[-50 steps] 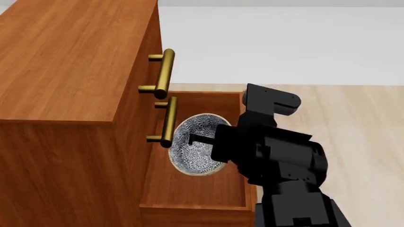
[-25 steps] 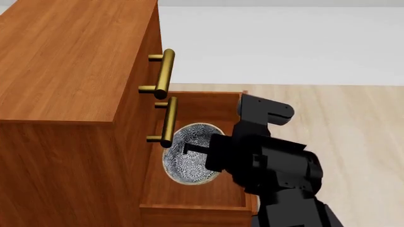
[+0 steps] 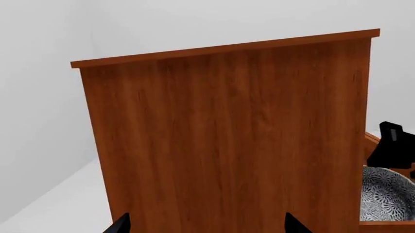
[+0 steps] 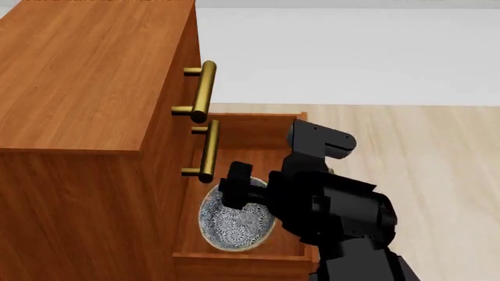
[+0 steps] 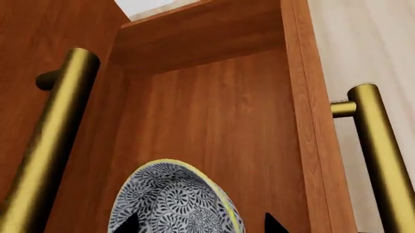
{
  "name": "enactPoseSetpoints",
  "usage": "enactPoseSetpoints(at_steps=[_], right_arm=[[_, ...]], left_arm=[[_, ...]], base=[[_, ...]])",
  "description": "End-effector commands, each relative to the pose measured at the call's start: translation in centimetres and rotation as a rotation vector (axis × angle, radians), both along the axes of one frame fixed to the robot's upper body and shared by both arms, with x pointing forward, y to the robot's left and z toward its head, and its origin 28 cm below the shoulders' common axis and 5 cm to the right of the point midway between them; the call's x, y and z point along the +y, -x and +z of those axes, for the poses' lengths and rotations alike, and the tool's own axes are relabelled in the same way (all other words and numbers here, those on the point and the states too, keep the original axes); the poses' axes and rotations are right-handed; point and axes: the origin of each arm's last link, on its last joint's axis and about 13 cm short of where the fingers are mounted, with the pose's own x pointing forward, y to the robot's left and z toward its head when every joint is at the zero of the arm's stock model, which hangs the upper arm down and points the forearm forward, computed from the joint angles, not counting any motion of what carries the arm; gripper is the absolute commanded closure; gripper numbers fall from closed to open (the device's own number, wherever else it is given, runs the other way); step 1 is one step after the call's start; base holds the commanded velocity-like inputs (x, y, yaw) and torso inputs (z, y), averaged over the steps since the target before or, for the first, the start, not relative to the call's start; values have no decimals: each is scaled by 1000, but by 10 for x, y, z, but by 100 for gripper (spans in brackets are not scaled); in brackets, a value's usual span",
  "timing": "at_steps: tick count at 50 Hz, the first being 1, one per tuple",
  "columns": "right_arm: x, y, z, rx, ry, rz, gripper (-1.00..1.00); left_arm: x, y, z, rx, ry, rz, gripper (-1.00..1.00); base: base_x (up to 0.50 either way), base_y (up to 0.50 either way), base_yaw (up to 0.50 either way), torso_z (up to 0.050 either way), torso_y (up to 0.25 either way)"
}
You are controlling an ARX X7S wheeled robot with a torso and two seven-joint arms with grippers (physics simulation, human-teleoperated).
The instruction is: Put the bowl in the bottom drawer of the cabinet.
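Your right gripper point(image 4: 234, 190) is open just over the bowl point(image 4: 234, 225), having let it go inside the open bottom drawer point(image 4: 238, 254) of the cabinet point(image 4: 86, 88); your left gripper's point(image 3: 204, 225) spread tips are facing the cabinet's side

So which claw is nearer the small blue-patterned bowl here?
Right. The right claw is at the small blue-patterned bowl inside the open drawer; the left claw faces the reddish-brown wooden cabinet's side.
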Motion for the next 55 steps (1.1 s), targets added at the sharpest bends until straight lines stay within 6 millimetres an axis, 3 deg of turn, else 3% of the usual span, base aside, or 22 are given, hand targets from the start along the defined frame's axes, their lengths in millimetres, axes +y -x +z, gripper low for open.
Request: enactPoseSetpoints(at_steps=[1,25,55], right_arm=[[-1,1,-5,5,44,7,-100],[-4,-6,12,-55,78,17,-100],[-21,-20,60,-184,108,-8,-100]], left_arm=[[0,0,0,1,0,2,-100],[0,0,0,0,0,0,-100],[-1,-2,1,-3,3,-3,-100]], base=[[0,0,0,0,0],[0,0,0,0,0],[0,0,0,0,0]])
